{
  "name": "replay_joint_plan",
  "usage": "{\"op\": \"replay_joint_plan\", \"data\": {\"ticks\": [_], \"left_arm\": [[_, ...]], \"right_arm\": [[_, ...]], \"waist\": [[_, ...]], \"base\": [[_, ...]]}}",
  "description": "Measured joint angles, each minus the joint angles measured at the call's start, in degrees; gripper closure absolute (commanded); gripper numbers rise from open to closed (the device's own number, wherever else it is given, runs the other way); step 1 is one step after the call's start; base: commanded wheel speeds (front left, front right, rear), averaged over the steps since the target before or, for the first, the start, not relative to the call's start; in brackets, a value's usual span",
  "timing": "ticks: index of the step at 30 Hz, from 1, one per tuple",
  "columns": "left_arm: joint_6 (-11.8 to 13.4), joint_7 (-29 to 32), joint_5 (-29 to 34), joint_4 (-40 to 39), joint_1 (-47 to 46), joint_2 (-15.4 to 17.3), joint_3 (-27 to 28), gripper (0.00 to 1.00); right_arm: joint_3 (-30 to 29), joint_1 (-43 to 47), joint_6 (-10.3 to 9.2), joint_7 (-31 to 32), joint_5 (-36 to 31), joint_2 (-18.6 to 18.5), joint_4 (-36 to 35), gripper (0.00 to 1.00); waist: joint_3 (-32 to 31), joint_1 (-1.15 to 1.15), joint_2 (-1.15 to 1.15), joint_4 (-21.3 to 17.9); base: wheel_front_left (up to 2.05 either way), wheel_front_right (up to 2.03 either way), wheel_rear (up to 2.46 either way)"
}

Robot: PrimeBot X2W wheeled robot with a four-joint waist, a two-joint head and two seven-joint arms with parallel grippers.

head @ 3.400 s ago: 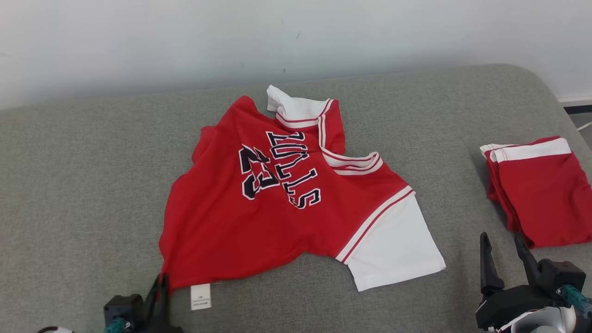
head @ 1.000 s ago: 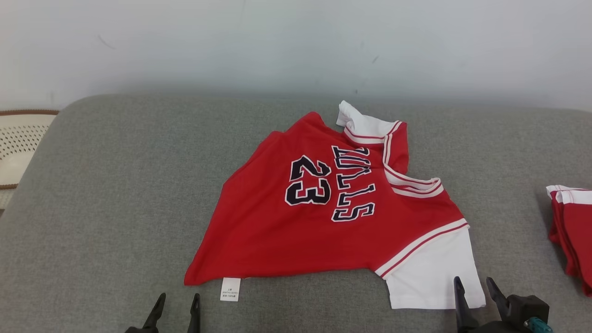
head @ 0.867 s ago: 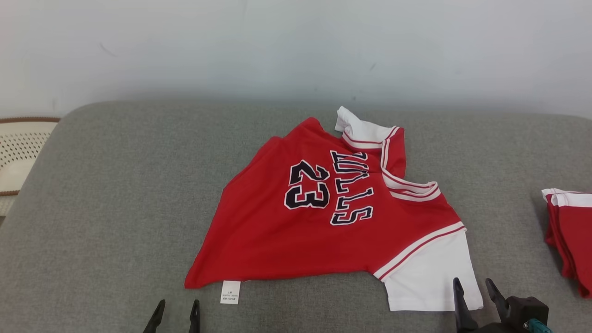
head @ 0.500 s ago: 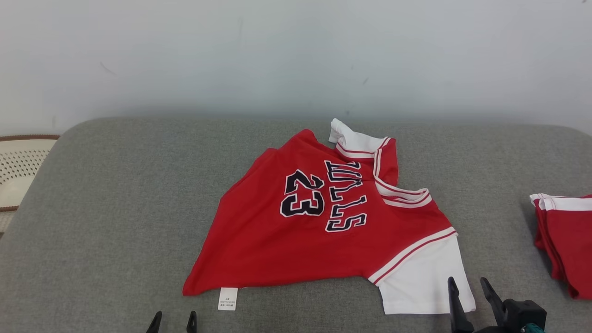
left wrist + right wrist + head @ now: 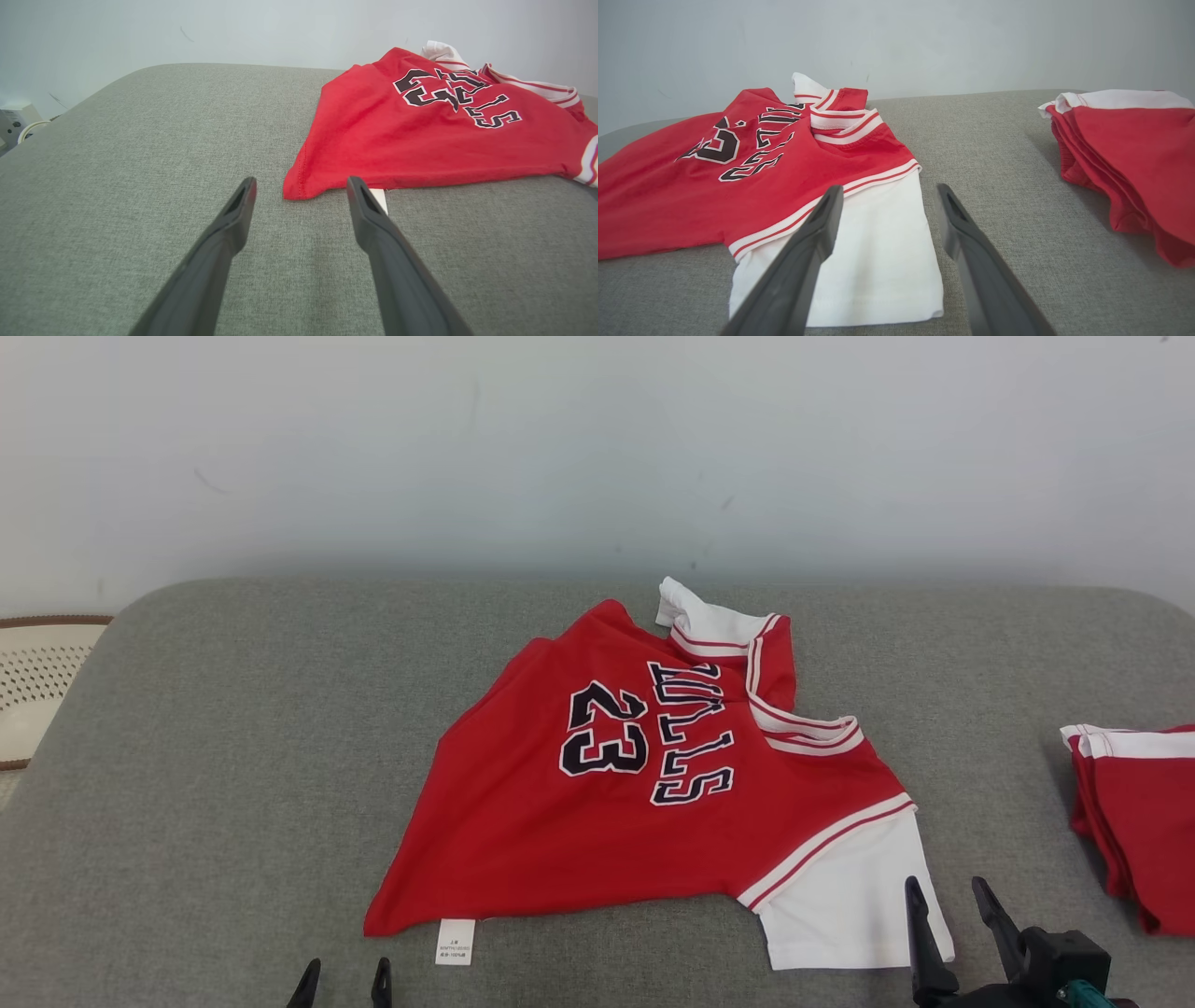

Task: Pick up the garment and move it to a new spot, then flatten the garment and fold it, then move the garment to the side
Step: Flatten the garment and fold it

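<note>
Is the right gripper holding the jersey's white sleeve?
No, the right gripper is open, fingers spread, not closed on the sleeve.

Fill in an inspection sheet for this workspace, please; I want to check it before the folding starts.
Surface: grey padded surface, bare around the garments.
Job's things: red jersey lying rumpled, print up; white sleeve spread toward the robot's right; label sticking out at the hem.
Clutter: stack of folded red garments at the right, apart from the jersey.
Hands: left hand open, just short of the hem corner; right hand open, at the sleeve's edge; neither holds anything.
Cables: a pale one by a white box, off the surface's left end.
Surroundings: pale wall behind; cream perforated object beyond the left end.
</note>
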Motion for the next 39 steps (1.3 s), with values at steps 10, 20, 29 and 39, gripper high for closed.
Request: {"op": "replay_joint_plan", "data": {"ticks": [10, 20, 29, 39], "left_arm": [[0.21, 0.0, -0.11, -0.08, -0.01, 0.0, -0.2, 0.0], [0.18, 0.0, -1.62, 0.33, -0.64, -0.02, -1.49, 0.0], [-0.38, 0.0, -0.91, 0.29, -2.21, 0.0, -2.14, 0.0], [-0.34, 0.0, -1.32, 0.93, -3.96, 0.01, -3.48, 0.0]], "right_arm": [[-0.12, 0.07, 0.0, 0.0, 0.0, -0.05, 0.19, 0.0], [-2.81, 0.2, 0.0, 0.0, -0.36, -0.46, 7.06, 0.0], [-5.2, -2.0, 0.0, 0.0, 0.33, 0.33, 10.7, 0.0], [-5.23, -5.03, 0.0, -0.11, 0.51, 0.51, 13.28, 1.0]], "waist": [[0.24, 0.0, 0.0, 0.03], [2.27, 0.0, 0.0, 0.13], [4.13, 0.0, 0.0, 0.36], [7.06, 0.0, 0.0, 1.62]], "base": [[0.0, 0.0, 0.0], [0.0, 0.0, 0.0], [0.0, 0.0, 0.0], [0.0, 0.0, 0.0]]}}
